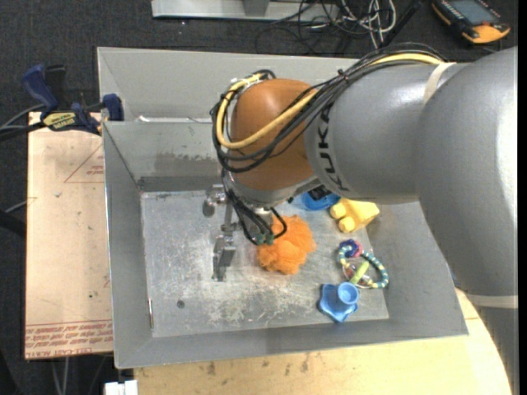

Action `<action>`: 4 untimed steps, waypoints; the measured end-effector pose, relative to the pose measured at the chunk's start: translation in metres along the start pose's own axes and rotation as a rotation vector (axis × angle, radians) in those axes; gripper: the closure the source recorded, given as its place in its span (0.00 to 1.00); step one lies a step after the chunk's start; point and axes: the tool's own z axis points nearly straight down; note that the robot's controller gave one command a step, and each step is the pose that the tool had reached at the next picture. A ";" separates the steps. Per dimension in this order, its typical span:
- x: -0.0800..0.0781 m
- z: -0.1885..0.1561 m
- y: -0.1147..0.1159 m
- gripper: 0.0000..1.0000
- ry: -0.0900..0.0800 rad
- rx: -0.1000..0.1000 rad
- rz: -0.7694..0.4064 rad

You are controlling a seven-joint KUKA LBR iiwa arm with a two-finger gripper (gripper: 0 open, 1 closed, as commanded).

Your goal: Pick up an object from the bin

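Observation:
My gripper (242, 249) hangs low over the middle of the bin floor, under the arm's orange dome. It stands open, with bare floor between its fingers. One metal finger (221, 255) points down at the left. The other sits further back, under the dome, and only cables reach the left side of an orange fluffy ball (288, 248). The ball lies beside the gripper, not between the fingers. A yellow plastic piece (355, 214) lies further right, and a blue flat thing (318, 198) peeks out from under the arm.
A ring of coloured beads (361, 267) and a small blue cup-shaped piece (338, 300) lie near the bin's front right. The arm covers the back right of the bin. The left half of the floor holds nothing but scuffed metal.

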 end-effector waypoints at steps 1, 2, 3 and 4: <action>0.012 0.059 -0.045 0.00 0.000 -0.002 0.002; 0.030 0.070 -0.087 0.00 0.002 -0.002 -0.104; 0.018 0.067 -0.103 0.00 0.003 0.001 -0.027; 0.006 0.060 -0.127 0.00 0.003 0.000 0.101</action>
